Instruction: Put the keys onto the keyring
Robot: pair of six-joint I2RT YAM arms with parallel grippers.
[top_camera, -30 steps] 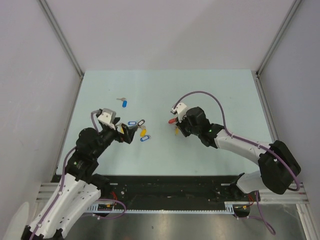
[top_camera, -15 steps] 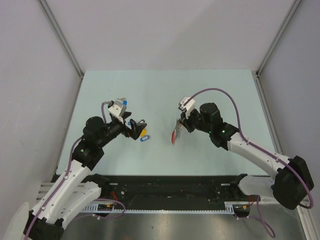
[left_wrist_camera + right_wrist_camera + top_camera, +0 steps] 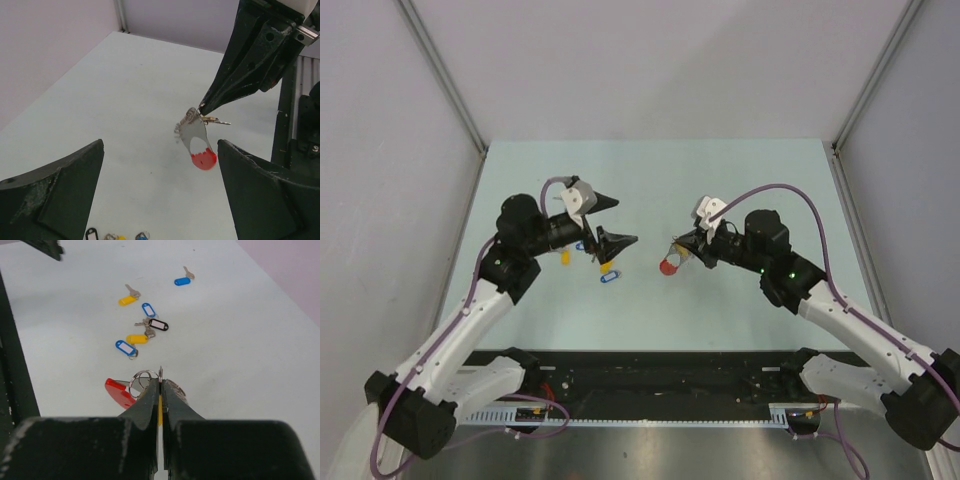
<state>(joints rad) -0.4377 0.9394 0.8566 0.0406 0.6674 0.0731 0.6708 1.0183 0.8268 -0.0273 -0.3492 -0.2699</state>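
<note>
A: R claw (image 3: 677, 250)?
B: Pinched shut on keyring (image 3: 199, 142), which hangs above surface (image 3: 740, 180), mid-right.
A: L claw (image 3: 618, 220)?
B: Spread wide, empty. Loose keys (image 3: 137, 338) lie on surface near it.

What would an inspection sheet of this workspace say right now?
Surface: pale green table, flat and matte.
Job's things: six tagged keys lie loose on it, three blue, two yellow, one black; keyring hangs from the right gripper, red part lowest.
Clutter: nothing seen.
Grippers: left gripper open and empty, facing the keyring; right gripper shut on the keyring.
Cables: a purple cable loops along each arm.
Surroundings: grey walls, metal posts at the corners.
</note>
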